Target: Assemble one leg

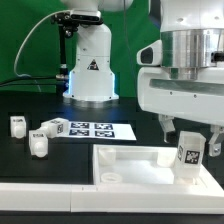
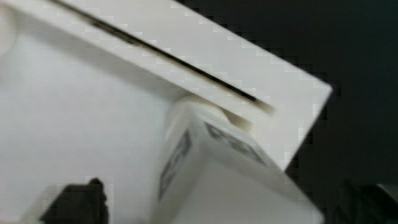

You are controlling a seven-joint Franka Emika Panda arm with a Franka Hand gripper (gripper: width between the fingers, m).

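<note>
My gripper (image 1: 190,152) is open above a leg (image 1: 188,155), a stubby white peg with a black-and-white tag on its side. The leg stands upright on the right part of the large white square panel (image 1: 130,165), the leg's lower end at the panel's surface. In the wrist view the leg (image 2: 222,160) runs between my dark fingertips (image 2: 75,203) and its end meets the panel (image 2: 89,110) near a corner. Three more legs (image 1: 52,127) lie on the black table at the exterior view's left.
The marker board (image 1: 95,130) lies flat on the table behind the panel. The robot's white base (image 1: 90,65) stands at the back. The table's front edge runs just below the panel.
</note>
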